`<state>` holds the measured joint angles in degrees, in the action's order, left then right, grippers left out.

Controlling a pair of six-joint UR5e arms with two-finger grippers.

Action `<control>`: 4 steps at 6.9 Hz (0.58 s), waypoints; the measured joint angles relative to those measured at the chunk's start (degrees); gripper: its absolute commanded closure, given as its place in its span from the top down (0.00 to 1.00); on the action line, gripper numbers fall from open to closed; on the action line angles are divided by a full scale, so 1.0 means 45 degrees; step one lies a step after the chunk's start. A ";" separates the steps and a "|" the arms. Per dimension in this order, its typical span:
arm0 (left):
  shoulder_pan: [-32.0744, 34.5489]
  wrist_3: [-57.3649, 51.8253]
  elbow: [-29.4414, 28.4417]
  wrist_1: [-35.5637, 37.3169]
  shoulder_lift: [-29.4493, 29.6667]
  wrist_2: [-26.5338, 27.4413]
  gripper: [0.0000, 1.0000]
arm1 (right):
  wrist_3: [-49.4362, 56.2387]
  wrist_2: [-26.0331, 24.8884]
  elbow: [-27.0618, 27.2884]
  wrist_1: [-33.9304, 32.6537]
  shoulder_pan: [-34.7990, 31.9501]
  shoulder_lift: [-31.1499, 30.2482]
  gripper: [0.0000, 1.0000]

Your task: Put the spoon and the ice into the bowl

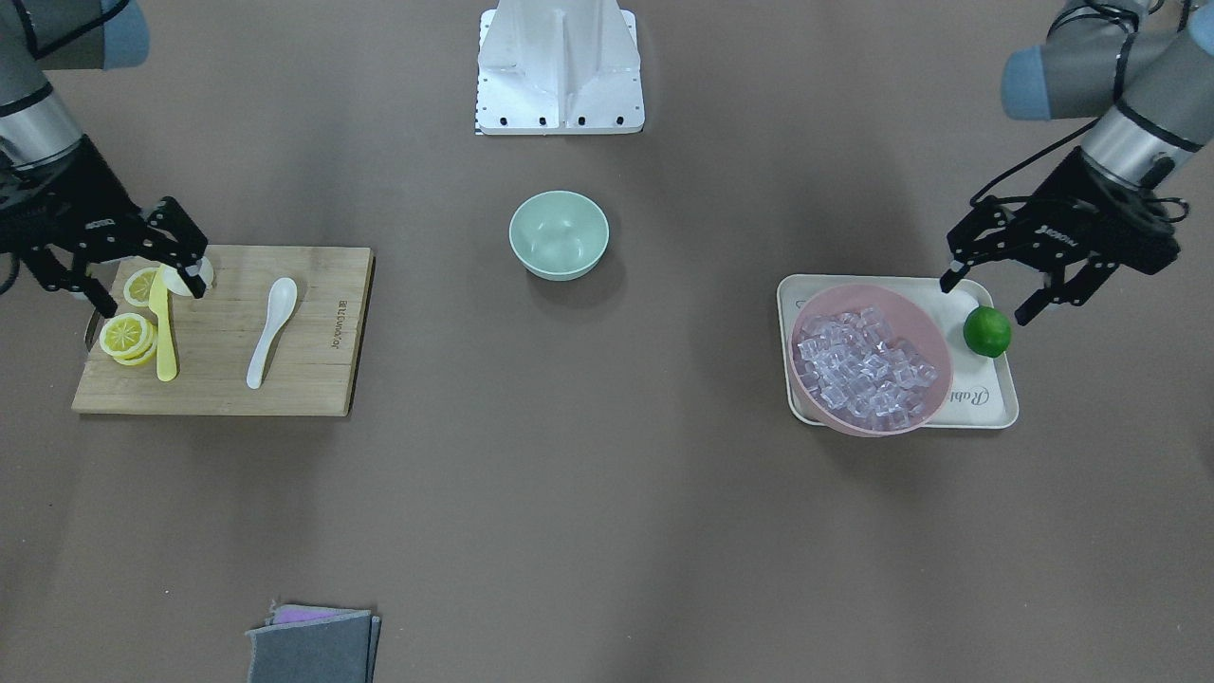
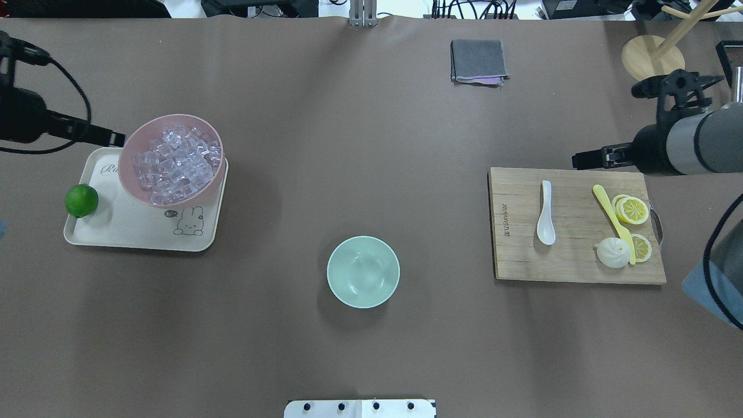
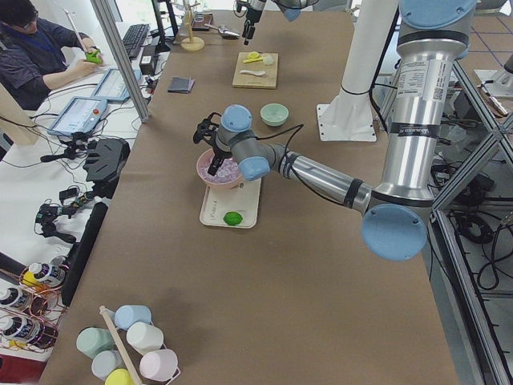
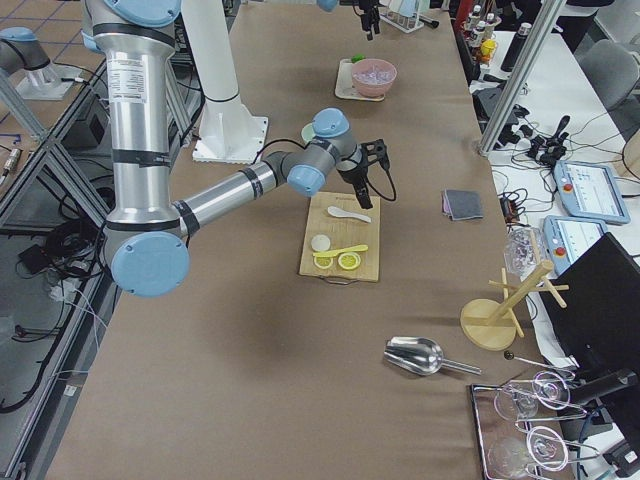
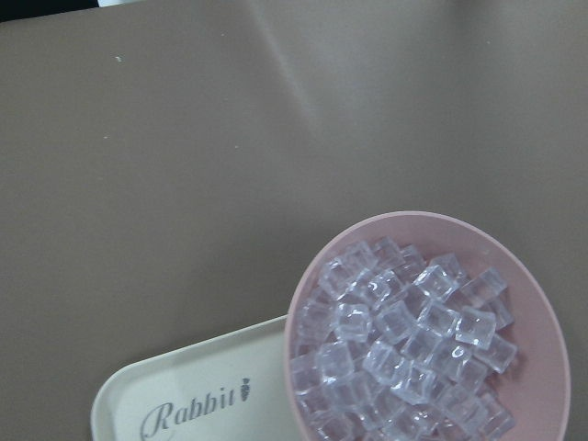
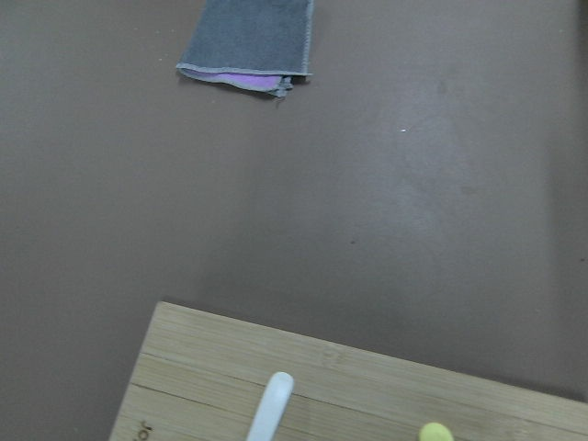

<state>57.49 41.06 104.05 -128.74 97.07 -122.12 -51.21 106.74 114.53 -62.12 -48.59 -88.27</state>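
The left gripper (image 1: 986, 302) hangs over the far corner of a cream tray (image 2: 116, 229), its fingers spread wide with nothing between them. On that tray a lime (image 2: 81, 200) sits at the outer edge, and beside it stands a pink bowl (image 2: 123, 162) heaped with ice (image 2: 174, 162); every cube seen is in that heap. Toward the middle of the table, well apart from the tray, the green bowl (image 2: 363, 271) stands upright with nothing in it. Further along, at the table's far side, lies a folded grey cloth (image 2: 477, 61). Next comes a wooden cutting board (image 2: 574, 261). The spoon (image 2: 545, 212) lies flat on the part of the board nearest the green bowl, scoop toward the robot. Beyond it on the board are a yellow knife (image 2: 612, 215), lemon slices (image 2: 631, 209) and a round white lump (image 2: 612, 253) touching the knife. The right gripper (image 1: 152, 296) hovers above the lemon slices, opened wide and holding nothing.
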 measured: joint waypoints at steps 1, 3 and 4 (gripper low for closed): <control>-0.0884 0.0559 -0.0089 0.0022 0.0395 0.0993 0.98 | -0.0590 -0.0597 0.0009 -0.0015 0.0611 0.0226 1.00; -0.2162 0.0904 -0.0620 0.0074 0.1055 0.2648 0.97 | -0.1048 -0.1225 0.0017 -0.0022 0.1206 0.0418 1.00; -0.2405 0.0912 -0.0962 0.0071 0.1317 0.2953 0.97 | -0.1097 -0.1339 0.0017 -0.0022 0.1292 0.0443 1.00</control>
<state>46.67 45.16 99.72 -128.42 103.00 -108.83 -56.15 100.72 114.60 -62.22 -42.78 -86.27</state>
